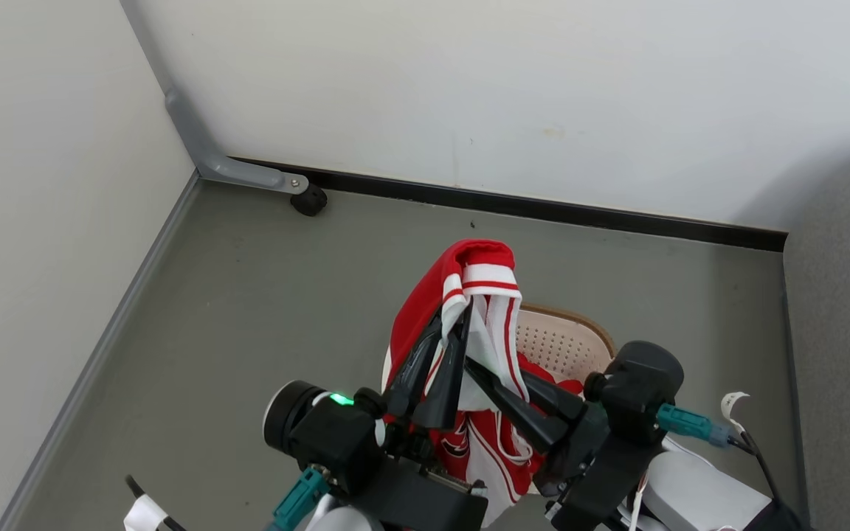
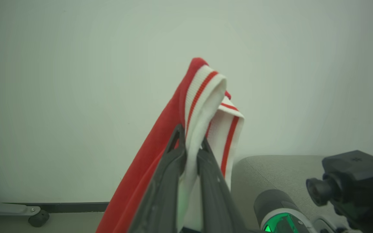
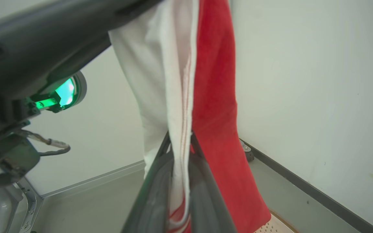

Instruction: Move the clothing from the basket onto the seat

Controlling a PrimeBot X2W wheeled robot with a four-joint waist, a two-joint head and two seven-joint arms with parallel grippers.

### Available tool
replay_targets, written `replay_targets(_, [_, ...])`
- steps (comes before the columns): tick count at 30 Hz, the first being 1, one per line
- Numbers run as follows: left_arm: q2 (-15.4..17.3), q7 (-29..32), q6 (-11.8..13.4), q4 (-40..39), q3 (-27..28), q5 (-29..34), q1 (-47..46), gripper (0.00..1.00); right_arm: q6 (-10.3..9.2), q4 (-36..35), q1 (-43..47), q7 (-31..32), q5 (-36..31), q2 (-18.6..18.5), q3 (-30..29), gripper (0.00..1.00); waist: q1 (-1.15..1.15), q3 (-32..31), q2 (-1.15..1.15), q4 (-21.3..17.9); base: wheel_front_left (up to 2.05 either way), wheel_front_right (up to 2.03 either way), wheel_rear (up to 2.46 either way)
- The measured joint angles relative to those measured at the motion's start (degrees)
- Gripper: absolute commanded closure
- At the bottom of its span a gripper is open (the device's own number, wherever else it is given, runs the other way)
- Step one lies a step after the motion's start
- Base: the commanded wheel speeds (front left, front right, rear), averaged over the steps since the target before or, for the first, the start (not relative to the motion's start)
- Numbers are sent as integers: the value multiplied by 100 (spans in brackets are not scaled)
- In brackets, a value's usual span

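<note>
Above the basket [image 1: 567, 341], the left pincer [image 1: 449, 330] is clamped on the red clothing's [image 1: 425, 295] white trim, and the right pincer [image 1: 490, 372] is closed on the same cloth nearer the basket.

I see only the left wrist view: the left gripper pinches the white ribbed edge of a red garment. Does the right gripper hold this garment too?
Observer: Yes. The right wrist view shows the right gripper shut on a white stripe of the red garment, lower than the left gripper.
Operator: Where is the basket?
Observer: The head view shows the basket on the grey floor, under the hanging garment.
Operator: Is it empty?
Observer: No. Red cloth lies inside it beside the right gripper; same garment or another, I cannot tell.
</note>
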Motion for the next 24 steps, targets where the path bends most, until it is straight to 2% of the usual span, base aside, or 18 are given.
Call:
replay_targets(1, [0, 0, 0, 1, 5, 0, 0, 98, 0, 0, 8, 0, 18, 0, -18, 100, 0, 5, 0, -5, 0, 0, 0])
replay_targets(2, [0, 0, 0, 2, 14, 0, 0, 85, 0, 0, 13, 0, 42, -2, -41, 100, 0, 10, 0, -11, 0, 0, 0])
replay_targets(4, [-1, 0, -1, 5, 48, 0, 1, 67, 0, -7, 31, 0, 92, -14, -126, 100, 0, 20, 0, -26, 0, 0, 0])
replay_targets(5, [-2, 0, -1, 7, 90, 1, 5, 51, 0, -13, 41, 0, 130, -22, -165, 100, 0, 24, 0, -37, 0, 0, 0])
replay_targets(6, [-3, 0, -1, 7, 157, 12, 18, 26, 0, -18, 46, 1, 170, -27, -194, 100, 0, 30, 0, -54, 0, 0, 0])
replay_targets(7, [-1, -1, 0, 12, 215, 35, 30, 6, 0, -27, 48, 1, 215, -34, -227, 100, 0, 37, 0, -76, 0, 0, 0])
replay_targets(8, [2, -1, 0, 29, 248, 57, 41, 0, 0, -45, 51, 1, 248, -54, -275, 100, 0, 45, 0, -102, 0, 0, 0])
replay_targets(15, [0, -1, -1, 235, 264, 164, 184, 0, 0, -69, 107, 1, 403, -414, -900, 100, 0, 105, 0, -313, 0, 0, 0])
replay_targets(24, [-2, -1, -1, 469, 45, 323, 274, 0, 0, -113, 138, 1, 498, -590, -1313, 100, 0, 168, 0, -694, 0, 0, 0])
